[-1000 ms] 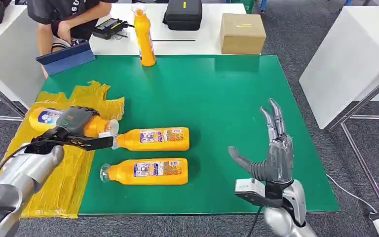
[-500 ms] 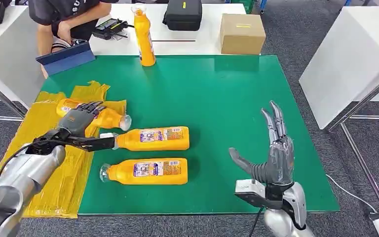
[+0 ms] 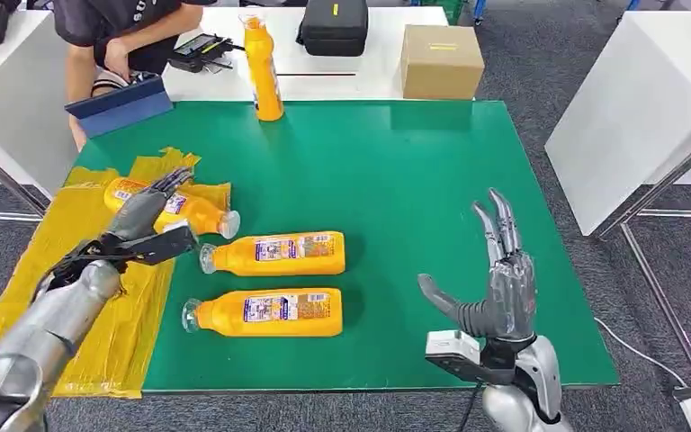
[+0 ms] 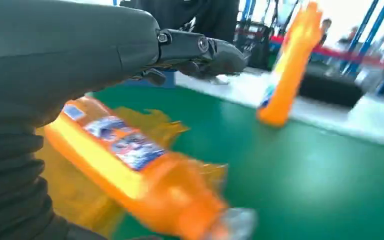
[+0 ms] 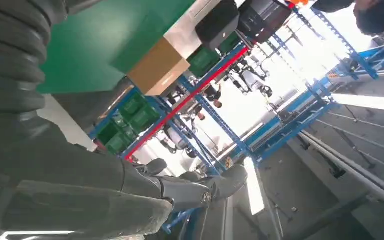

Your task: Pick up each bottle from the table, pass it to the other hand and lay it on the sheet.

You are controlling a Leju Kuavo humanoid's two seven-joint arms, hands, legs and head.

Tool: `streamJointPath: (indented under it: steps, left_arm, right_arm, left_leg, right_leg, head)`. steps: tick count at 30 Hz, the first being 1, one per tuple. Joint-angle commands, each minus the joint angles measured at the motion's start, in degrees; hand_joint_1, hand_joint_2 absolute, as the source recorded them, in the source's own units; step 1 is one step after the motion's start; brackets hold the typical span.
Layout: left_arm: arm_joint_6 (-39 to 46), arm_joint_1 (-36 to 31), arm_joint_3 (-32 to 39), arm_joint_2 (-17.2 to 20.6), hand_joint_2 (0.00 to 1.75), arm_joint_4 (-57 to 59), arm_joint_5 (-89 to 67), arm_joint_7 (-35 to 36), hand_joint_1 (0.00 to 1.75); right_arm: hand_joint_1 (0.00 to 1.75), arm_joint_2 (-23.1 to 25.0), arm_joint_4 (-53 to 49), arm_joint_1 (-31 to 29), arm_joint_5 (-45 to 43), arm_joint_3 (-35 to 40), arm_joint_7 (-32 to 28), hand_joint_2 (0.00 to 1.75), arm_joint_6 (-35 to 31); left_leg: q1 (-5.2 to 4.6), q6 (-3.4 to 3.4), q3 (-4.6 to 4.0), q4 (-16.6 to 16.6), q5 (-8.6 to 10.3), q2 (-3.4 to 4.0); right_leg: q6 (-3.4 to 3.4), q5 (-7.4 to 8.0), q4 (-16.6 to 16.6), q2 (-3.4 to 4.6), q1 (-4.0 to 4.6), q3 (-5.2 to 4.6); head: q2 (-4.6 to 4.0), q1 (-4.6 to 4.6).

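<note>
An orange bottle lies on the yellow sheet at the table's left, its cap toward the middle; the same bottle is close in the left wrist view. My left hand hovers over it, fingers spread, holding nothing. Two more orange bottles lie on the green mat, one beside the sheet and one nearer me. A fourth bottle stands upright at the mat's far edge, also the upright bottle in the left wrist view. My right hand stands open at the right front, fingers up.
A person sits behind the table at far left beside a blue folder. A cardboard box and a black case stand on the white table beyond the mat. A white table stands to the right.
My left hand has let go of the bottle on the sheet and opened, lifting back toward me. The bottle rolled a little farther from me. The right hand has hardly moved.
</note>
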Motion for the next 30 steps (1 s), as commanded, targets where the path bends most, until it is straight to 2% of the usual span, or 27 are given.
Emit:
streamJointPath:
  steps: [1, 4, 7, 8, 11, 14, 15, 18, 24, 30]
  left_arm:
    - [-1.3, 3.8, 2.9, -0.5, 1.75, -9.6, 1.3, 0.6, 0.00]
    - [-1.0, 4.9, 3.9, -1.3, 1.75, -11.6, 4.5, -1.1, 0.00]
    - [-7.0, 12.4, 7.6, -5.6, 1.75, -27.1, 18.4, -5.5, 0.00]
    - [-9.1, 15.4, 8.1, -6.8, 1.75, -33.6, 23.8, -4.7, 0.00]
    - [-10.2, 22.3, 8.6, -7.5, 1.75, -42.5, 32.7, -4.7, 0.00]
    - [-13.0, 24.7, 9.9, -9.4, 1.75, -45.3, 37.3, -5.4, 0.00]
    - [-13.0, 24.6, 10.1, -10.0, 1.75, -46.2, 37.2, -5.1, 0.00]
    - [-13.9, 26.1, 11.1, -10.6, 1.75, -47.9, 38.7, -4.5, 0.00]
    - [-15.0, 28.8, 11.6, -12.3, 1.75, -49.9, 38.1, -4.8, 0.00]
    - [-14.8, 28.9, 11.3, -13.0, 1.75, -50.9, 37.4, -4.5, 0.00]
  right_arm:
    - [0.00, 0.5, 1.3, -1.3, 0.4, -0.9, 0.4, 1.75, -0.2]
    - [0.00, 0.0, 1.4, -1.4, 1.0, -0.7, 1.1, 1.75, 0.0]
    - [0.00, -0.2, 2.8, -4.3, 5.0, -0.1, 6.2, 1.75, 3.6]
    - [0.00, -0.1, 2.9, -4.7, 6.8, 0.0, 8.5, 1.75, 5.4]
    - [0.00, -0.4, 3.6, -3.9, 8.1, 0.2, 11.3, 1.75, 10.4]
    - [0.00, -0.7, 4.7, -5.3, 8.7, 0.6, 13.9, 1.75, 13.9]
    - [0.00, -1.2, 4.6, -5.5, 8.6, 0.7, 15.1, 1.75, 16.1]
    - [0.00, -2.3, 4.5, -4.8, 9.2, 0.7, 16.8, 1.75, 19.5]
    - [0.00, -4.1, 11.7, -11.8, 4.6, 2.3, 17.3, 1.75, 26.8]
    - [0.00, -4.2, 14.1, -13.6, 3.8, 3.4, 17.2, 1.75, 28.0]
  left_leg:
    - [0.01, -0.11, 0.07, 0.0, -0.04, 0.01]
    - [0.03, -0.14, 0.10, 0.0, -0.05, -0.02]
    - [-0.01, -0.11, 0.12, 0.0, -0.04, 0.02]
    - [0.00, -0.15, 0.19, 0.0, -0.10, 0.05]
    - [0.00, -0.14, 0.23, 0.0, -0.17, 0.11]
    - [-0.04, -0.10, 0.28, -0.1, -0.13, 0.08]
    - [-0.02, -0.16, 0.37, -0.1, -0.21, 0.29]
    - [-0.01, -0.14, 0.10, 0.0, -0.14, 0.04]
    - [0.00, -0.10, 0.07, 0.0, -0.13, 0.13]
    - [-0.02, -0.15, 0.25, 0.0, -0.08, -0.06]
  right_leg:
    - [-0.03, -0.03, 0.0, -0.02, 0.01, 0.07]
    - [-0.04, -0.04, 0.0, -0.05, 0.03, 0.12]
    - [-0.02, -0.03, 0.0, -0.01, -0.01, 0.12]
    - [-0.02, -0.07, 0.0, 0.00, 0.00, 0.20]
    - [0.00, -0.11, -0.1, 0.06, -0.01, 0.25]
    - [0.01, -0.09, -0.1, 0.08, -0.03, 0.27]
    - [-0.02, -0.09, -0.1, 0.29, -0.01, 0.31]
    - [-0.03, -0.06, 0.0, 0.04, 0.01, 0.12]
    - [-0.03, 0.02, -0.1, 0.13, -0.01, 0.10]
    - [-0.05, -0.02, -0.1, -0.02, -0.03, 0.12]
  head:
    - [0.00, -0.04]
    - [0.00, -0.04]
    - [0.00, -0.04]
    - [0.00, -0.04]
    - [0.00, -0.07]
    - [0.00, 0.00]
    - [0.00, -0.02]
    - [0.00, -0.04]
    - [0.00, -0.02]
    - [0.00, -0.07]
